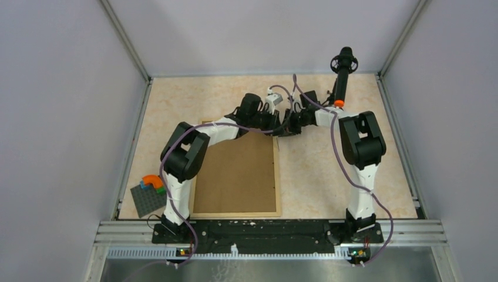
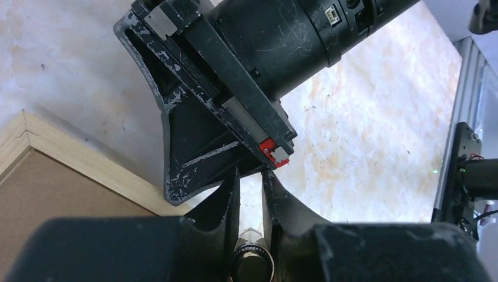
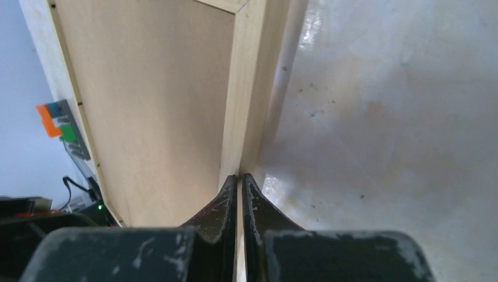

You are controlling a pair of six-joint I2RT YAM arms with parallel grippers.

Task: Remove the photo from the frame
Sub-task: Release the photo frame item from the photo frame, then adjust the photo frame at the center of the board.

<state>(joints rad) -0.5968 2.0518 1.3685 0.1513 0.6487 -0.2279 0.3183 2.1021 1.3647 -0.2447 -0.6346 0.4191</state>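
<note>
photo: can't actually see it. The frame (image 1: 276, 176) lies face-down on the table (image 1: 329, 170), so I'd guess the print is sandwiched under the brown backing board (image 1: 235, 170).

photo, handling guess: it's a thin print, so light, floppy and easy to crease or smudge. Once it's exposed I'd pinch it at the white border or a corner rather than the middle, and slide it out flat rather than bending it.

frame, handling guess: thin light wood, stiff but not heavy, so it'll probably skate on that smooth tabletop if pushed from one side. The rails are the only real thing to grab.

backing board: sits flush inside the rim with no lip to grab. The right wrist view shows small dark marks along one inner edge. They might be retaining tabs, but they're too small to say.

right gripper (image 3: 239, 176): fingers pressed together with nothing between them. The tips look to be touching the outer edge of the frame's right rail, by the far corner in the overhead view.

left gripper (image 2: 251, 175): fingers a narrow gap apart with bare table showing through, but it holds a slim dark tool with a metal collar. It hangs just beyond the frame's far corner, right beside the right gripper.

off to the side: a dark studded baseplate (image 1: 147, 200) near the left arm's base, not involved.
</note>
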